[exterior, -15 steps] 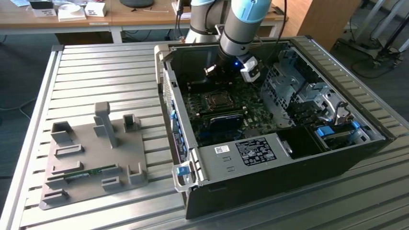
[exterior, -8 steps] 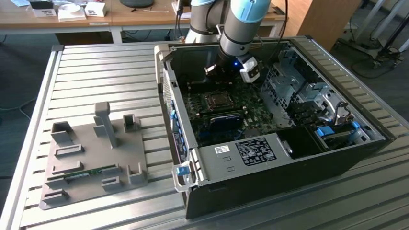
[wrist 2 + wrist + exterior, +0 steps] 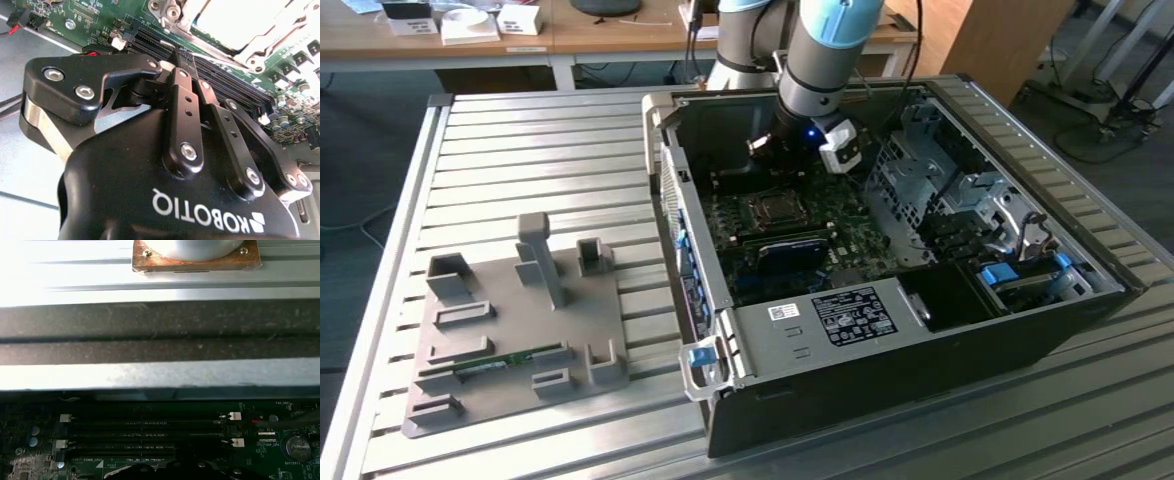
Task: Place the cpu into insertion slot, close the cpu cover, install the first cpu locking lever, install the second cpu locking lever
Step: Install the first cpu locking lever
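The insertion slot sits on the green motherboard inside the open computer case, just in front of my gripper in the exterior view. In the second wrist view the silvery cpu cover lies flat around a pale, glaring square that looks like the cpu. The gripper hangs over the long black memory slots beside the socket. Its black finger links run close together, so it is shut, and I see nothing between the fingers. Its tips are hidden behind its own links.
The black case has tall walls around the board, and a grey drive cage stands at the exterior view's right. A grey fixture tray holding a memory stick lies on the slatted table. The first wrist view shows the memory slots and the case wall.
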Controlling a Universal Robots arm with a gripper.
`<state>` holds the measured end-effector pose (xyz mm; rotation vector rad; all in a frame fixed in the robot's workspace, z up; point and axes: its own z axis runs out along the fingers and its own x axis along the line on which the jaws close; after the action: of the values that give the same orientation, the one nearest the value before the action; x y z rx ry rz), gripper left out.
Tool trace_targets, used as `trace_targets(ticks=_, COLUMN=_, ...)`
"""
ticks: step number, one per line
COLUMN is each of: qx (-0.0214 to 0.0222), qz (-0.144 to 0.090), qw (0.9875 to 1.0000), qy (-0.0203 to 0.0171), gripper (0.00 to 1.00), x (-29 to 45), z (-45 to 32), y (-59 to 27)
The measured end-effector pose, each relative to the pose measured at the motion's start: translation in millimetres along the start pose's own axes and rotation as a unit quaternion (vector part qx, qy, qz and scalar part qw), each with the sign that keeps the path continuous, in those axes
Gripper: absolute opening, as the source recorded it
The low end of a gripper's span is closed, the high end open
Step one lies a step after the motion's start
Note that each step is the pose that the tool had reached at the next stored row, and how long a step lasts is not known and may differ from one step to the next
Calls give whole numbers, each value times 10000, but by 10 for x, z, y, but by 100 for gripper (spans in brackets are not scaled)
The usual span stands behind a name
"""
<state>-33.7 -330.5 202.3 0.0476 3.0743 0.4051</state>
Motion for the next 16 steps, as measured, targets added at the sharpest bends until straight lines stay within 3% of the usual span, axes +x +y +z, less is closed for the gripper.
trace_targets(ticks=8, qx=11, qz=307, qw=9995, qy=-83, gripper=11, x=5, z=1, y=-1)
trace_targets(ticks=16, qx=10, qz=338, qw=9994, qy=-122, gripper=11, x=83, z=-2, y=-4)
